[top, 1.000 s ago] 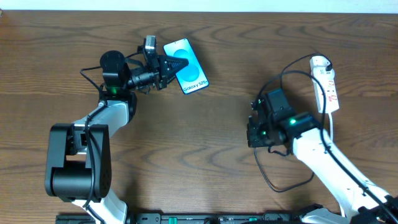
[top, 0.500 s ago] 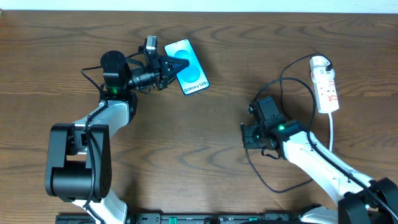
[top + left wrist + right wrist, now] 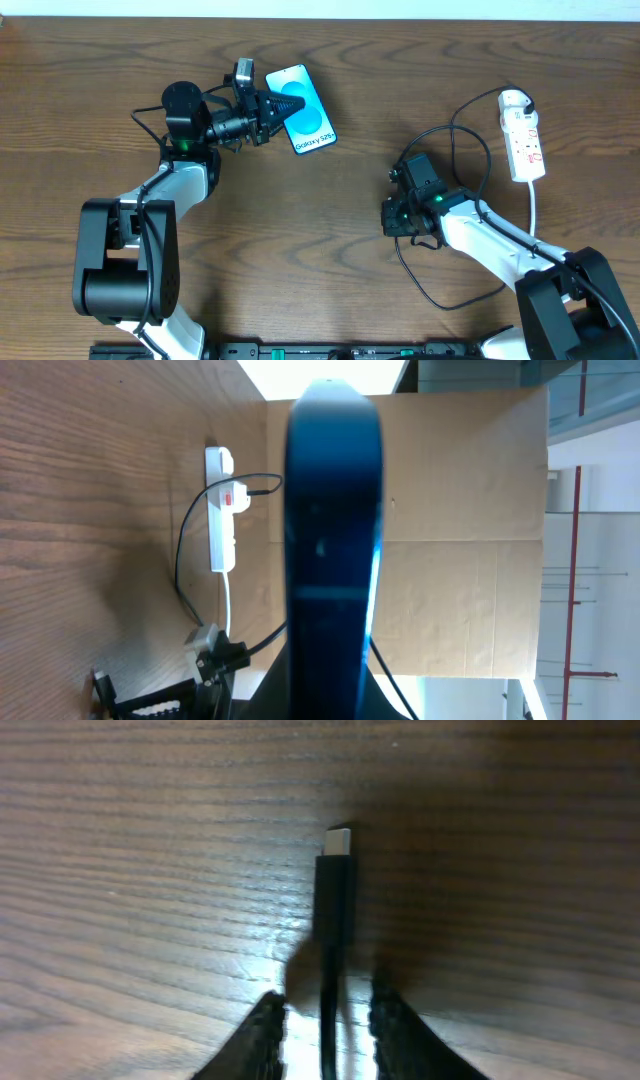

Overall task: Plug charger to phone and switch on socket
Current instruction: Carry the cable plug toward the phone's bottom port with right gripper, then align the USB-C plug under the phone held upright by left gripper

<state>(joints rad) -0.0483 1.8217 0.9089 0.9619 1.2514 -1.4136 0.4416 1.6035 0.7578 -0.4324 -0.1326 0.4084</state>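
Note:
The phone [image 3: 305, 115], its blue screen lit, is at the back left, tilted up. My left gripper [image 3: 283, 104] is shut on its near edge. In the left wrist view the phone [image 3: 335, 540] shows edge-on as a dark blue bar. The charger cable [image 3: 432, 291] loops over the right of the table. It runs to the white socket [image 3: 523, 135] at the far right. My right gripper [image 3: 388, 215] is closing on the cable near its end. The connector tip [image 3: 338, 842] sticks out ahead of the fingers [image 3: 325, 1020], just above the wood. The socket also shows in the left wrist view [image 3: 220, 510].
The wooden table [image 3: 330, 250] runs between the two arms. The socket's white cord [image 3: 533, 215] trails toward the front right. A cardboard wall [image 3: 460, 540] stands beyond the table in the left wrist view.
My right gripper has moved left toward the table's middle and down to the cable end. The left gripper and the phone have not moved.

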